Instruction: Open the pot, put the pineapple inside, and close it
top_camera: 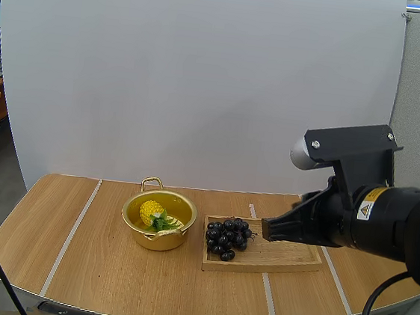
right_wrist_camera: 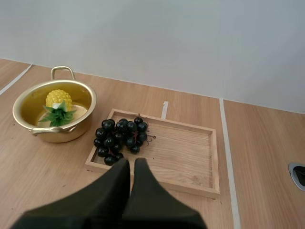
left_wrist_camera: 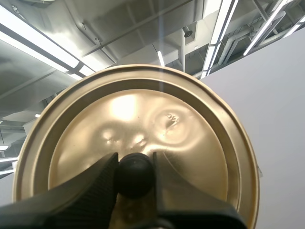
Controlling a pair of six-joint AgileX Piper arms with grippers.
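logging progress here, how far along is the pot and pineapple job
Done: the pot is open and the pineapple sits inside it. In hand: the left gripper pinches the lid by its black knob, off the pot. Left: setting the lid on. The right gripper is shut on nothing, above the wooden tray.

Pineapple [top_camera: 151, 211] in pot [top_camera: 158, 241], left of wooden tray [top_camera: 289, 258]; grapes [top_camera: 228, 236] on the tray's left end.

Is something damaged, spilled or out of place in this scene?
Only the lid, held in the left hand, looks odd: its gold surface shows shallow dents near the knob. Nothing is spilled.
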